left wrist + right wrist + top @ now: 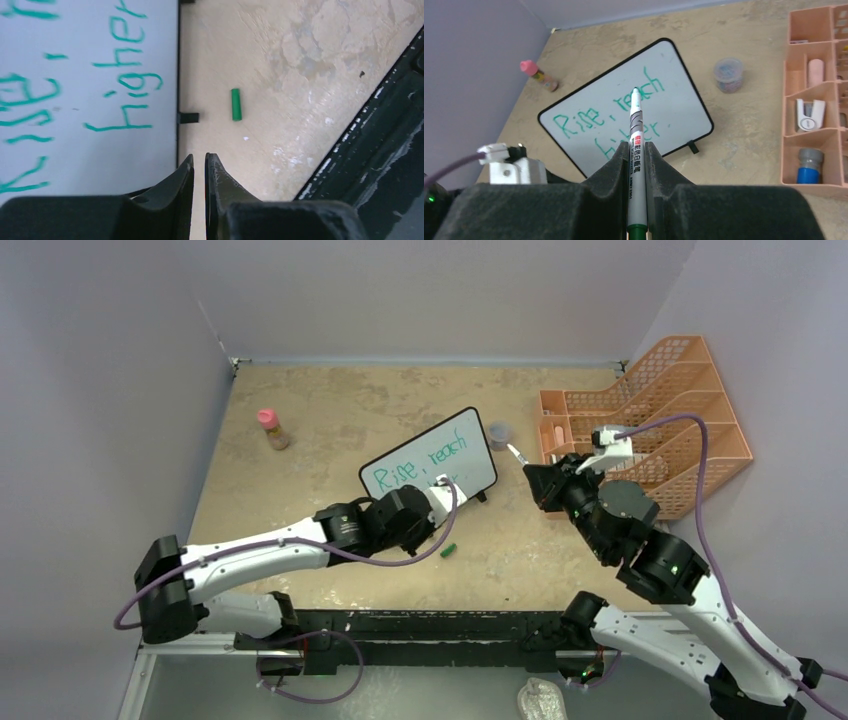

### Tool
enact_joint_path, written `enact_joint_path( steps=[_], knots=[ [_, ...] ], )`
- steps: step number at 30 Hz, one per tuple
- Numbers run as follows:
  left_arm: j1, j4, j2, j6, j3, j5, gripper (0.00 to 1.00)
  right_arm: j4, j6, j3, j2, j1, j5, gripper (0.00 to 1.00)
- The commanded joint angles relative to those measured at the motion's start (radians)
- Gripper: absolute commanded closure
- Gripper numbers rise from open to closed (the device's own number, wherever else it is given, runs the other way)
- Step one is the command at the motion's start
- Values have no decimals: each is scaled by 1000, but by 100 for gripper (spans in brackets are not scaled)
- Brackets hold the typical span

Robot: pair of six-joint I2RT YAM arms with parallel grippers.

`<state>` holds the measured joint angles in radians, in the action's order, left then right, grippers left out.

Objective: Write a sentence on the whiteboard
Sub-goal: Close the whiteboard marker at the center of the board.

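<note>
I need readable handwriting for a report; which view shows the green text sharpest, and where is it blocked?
Left wrist: the sentence large, sharp, but sideways and cropped. Right wrist: legible, the marker covers its middle. Top external: small, lower line mostly hidden behind the left arm.

Beige table [350, 400], whiteboard [470, 455], bottle [272, 429], jar [498, 434], organizer [690, 430], perhaps cap [449, 550]

A bottle [272, 429] lies left of the whiteboard [428, 468], an organizer [700, 390] right, and a cap [449, 550] before.

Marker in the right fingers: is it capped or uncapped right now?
Uncapped. The marker shows a bare tip, and a green cap lies loose on the table beside the whiteboard.
</note>
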<state>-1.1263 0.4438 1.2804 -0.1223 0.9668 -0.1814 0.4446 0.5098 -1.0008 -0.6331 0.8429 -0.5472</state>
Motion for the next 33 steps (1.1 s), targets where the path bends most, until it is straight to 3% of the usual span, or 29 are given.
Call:
enact_joint_path(
  steps=[1,7,11,15,20,26,33],
  knots=[
    [0,-89,-112,190,0,-112,100,-1,-39,-69,-38,-4,176,100],
    [0,-136,-175,326,5,-101,100,25,-52,-96,-73,-4,260,100],
    [1,-29,-100,103,29,-96,100,47,-4,-75,-79,-4,183,100],
    [1,-14,-22,-151,14,-56,89,42,77,-24,-80,-4,123,100],
    [1,-18,97,-312,50,-5,71,16,158,51,-70,-4,58,100],
    [2,50,333,-322,200,13,64,-4,214,107,-40,-4,-25,100],
    [55,95,515,-276,353,93,64,2,246,118,-7,-4,-94,100]
  ],
)
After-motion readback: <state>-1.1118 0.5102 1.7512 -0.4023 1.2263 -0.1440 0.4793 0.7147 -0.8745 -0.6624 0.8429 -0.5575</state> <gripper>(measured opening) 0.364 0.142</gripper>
